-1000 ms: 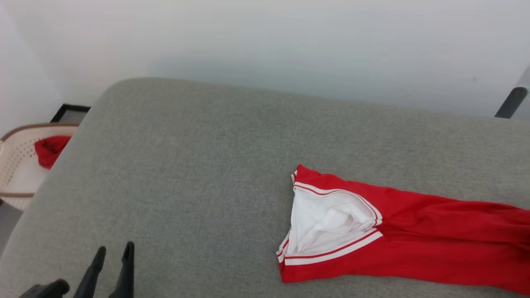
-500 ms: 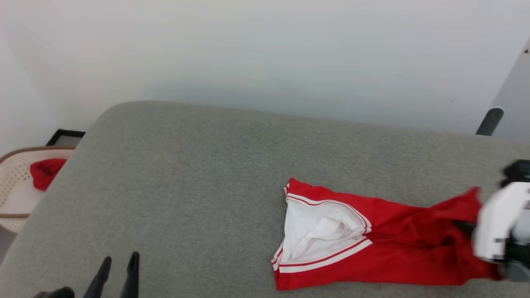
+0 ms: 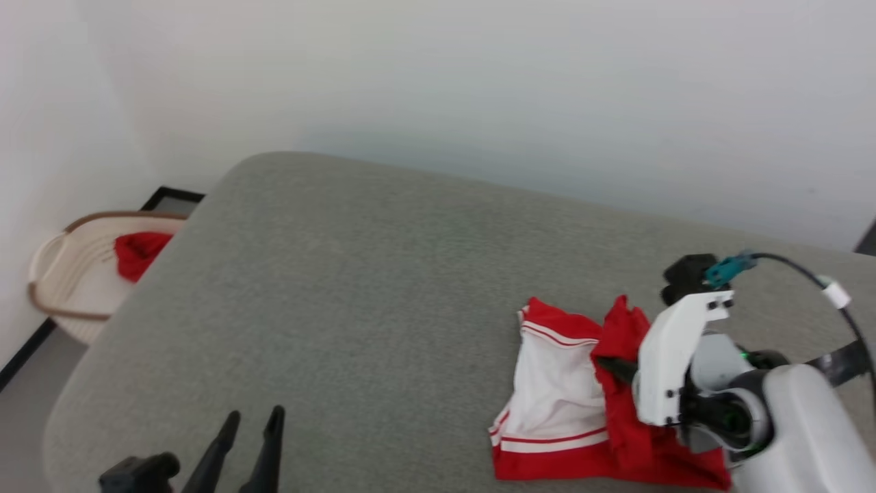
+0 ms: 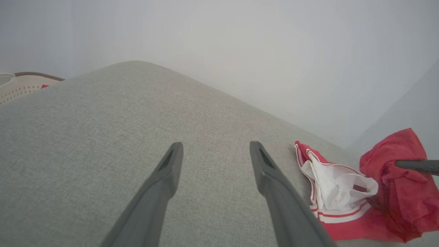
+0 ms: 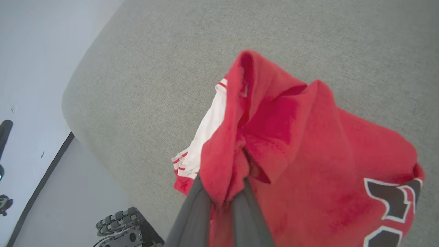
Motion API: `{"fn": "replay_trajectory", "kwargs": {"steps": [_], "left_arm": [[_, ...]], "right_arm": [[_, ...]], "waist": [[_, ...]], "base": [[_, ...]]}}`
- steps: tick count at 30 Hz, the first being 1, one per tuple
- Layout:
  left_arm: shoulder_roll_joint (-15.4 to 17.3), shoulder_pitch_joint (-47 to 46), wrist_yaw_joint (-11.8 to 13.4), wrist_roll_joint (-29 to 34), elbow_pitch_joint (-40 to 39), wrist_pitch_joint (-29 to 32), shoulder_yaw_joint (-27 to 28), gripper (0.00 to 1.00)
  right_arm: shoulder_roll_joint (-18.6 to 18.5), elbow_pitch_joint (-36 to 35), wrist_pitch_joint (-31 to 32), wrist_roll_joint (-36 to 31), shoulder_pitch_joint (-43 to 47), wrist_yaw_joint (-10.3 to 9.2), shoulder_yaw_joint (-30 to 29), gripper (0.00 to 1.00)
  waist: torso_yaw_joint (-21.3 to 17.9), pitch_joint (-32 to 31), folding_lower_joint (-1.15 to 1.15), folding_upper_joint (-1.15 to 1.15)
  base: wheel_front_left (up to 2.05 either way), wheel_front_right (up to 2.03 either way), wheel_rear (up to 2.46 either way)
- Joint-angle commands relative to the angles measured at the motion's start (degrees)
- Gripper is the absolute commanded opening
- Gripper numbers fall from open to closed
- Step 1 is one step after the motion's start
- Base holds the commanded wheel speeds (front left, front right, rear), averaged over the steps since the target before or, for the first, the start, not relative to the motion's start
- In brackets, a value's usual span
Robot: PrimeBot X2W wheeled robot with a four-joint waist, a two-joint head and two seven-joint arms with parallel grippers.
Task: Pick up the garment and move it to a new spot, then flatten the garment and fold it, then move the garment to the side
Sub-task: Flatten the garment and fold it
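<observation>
Red jersey point(image 3: 554, 383): earlier stretched out, now bunched in clenched right claw point(image 5: 222, 180); left claw point(image 4: 216, 145) spread, idle; folding underway.

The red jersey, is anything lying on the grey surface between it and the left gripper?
Nothing visible. The right gripper is shut on the jersey; bare grey surface lies between it and the open left gripper.

No readable text, even on the garment point(image 5: 308, 154)

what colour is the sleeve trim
Sleeve trim: white with a thin red stripe, clearest in the head view.
</observation>
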Motion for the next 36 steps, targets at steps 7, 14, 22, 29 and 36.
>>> {"fn": "replay_trajectory", "kwargs": {"steps": [7,14,22,29,36], "left_arm": [[-1.3,-2.6,-1.1,0.4,2.2,0.0,-1.7,1.0],[-1.9,-3.7,-1.6,0.3,3.8,-0.8,-2.0,1.0],[-1.4,-3.1,-1.2,0.2,4.6,-1.6,-0.9,1.0],[-0.5,-2.0,-0.5,0.6,3.5,-2.3,0.6,1.0],[0.3,-1.2,0.3,1.8,1.8,-2.8,2.4,1.0]], "right_arm": [[2.4,8.7,-6.1,-3.2,-3.2,-0.04,2.3,0.0],[3.1,16.5,-10.9,-5.3,-6.6,-0.04,4.5,0.64],[2.0,17.2,-12.5,-1.8,-8.7,-0.04,7.5,1.0],[-1.8,11.6,-15.4,2.3,-7.3,-0.04,7.8,1.0],[-8.4,4.3,-23.2,2.6,-4.3,-0.04,6.5,1.0]], "waist": [[5.7,1.1,0.0,0.0],[6.4,2.0,0.0,0.0],[2.9,1.5,0.0,0.0],[-2.3,0.8,0.0,0.0],[-8.0,0.7,0.0,0.0]], "base": [[0.0,0.0,0.0],[0.0,0.0,0.0],[0.0,0.0,0.0],[0.0,0.0,0.0],[0.0,0.0,0.0]]}}
